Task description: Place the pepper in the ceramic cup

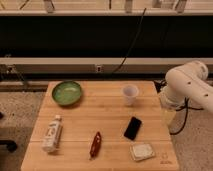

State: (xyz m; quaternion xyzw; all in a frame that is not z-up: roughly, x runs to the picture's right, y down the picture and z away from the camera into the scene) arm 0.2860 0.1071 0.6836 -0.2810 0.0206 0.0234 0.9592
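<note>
The pepper [95, 144] is a small dark red chili shape lying on the wooden table [105, 112] near its front edge, left of centre. The ceramic cup [130, 93] is a small white handleless cup standing upright at the back right of the table. My white arm [190, 85] comes in from the right. My gripper [168, 116] hangs below it at the table's right edge, to the right of and nearer than the cup and far from the pepper. It holds nothing that I can see.
A wide green bowl [67, 93] stands at the back left. A white bottle [52, 133] lies on its side at the front left. A black phone [132, 128] lies between cup and front edge. A pale rectangular pad [142, 151] lies at the front right.
</note>
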